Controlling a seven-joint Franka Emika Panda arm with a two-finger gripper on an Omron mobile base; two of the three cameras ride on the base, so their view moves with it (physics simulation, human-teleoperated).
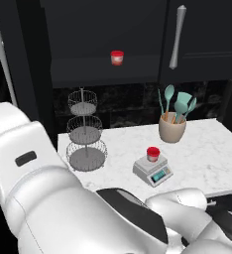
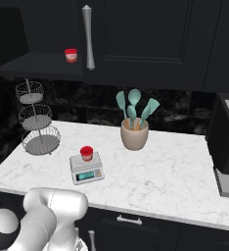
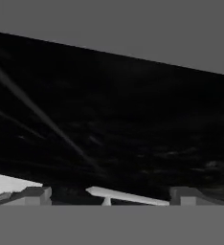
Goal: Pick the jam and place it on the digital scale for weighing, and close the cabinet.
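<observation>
This is a rendered kitchen. A white marble counter [image 2: 150, 166] runs under black wall cabinets [image 2: 146, 34] with long bar handles [image 2: 88, 37]. On it stand a crock of teal utensils [image 2: 134, 128], a three-tier wire basket stand [image 2: 36, 120] and a digital scale [image 2: 86, 169].

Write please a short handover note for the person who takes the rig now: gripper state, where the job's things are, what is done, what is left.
Gripper: open, holds nothing, faces a dark surface.
Jam: stands on the digital scale on the marble counter. This step looks done.
Second jar: on the shelf inside the open cabinet.
Cabinet: still open; one door stands out at the far left, with its bar handle.
Left to do: close the cabinet.
Beside the scale: wire basket stand and utensil crock.
</observation>
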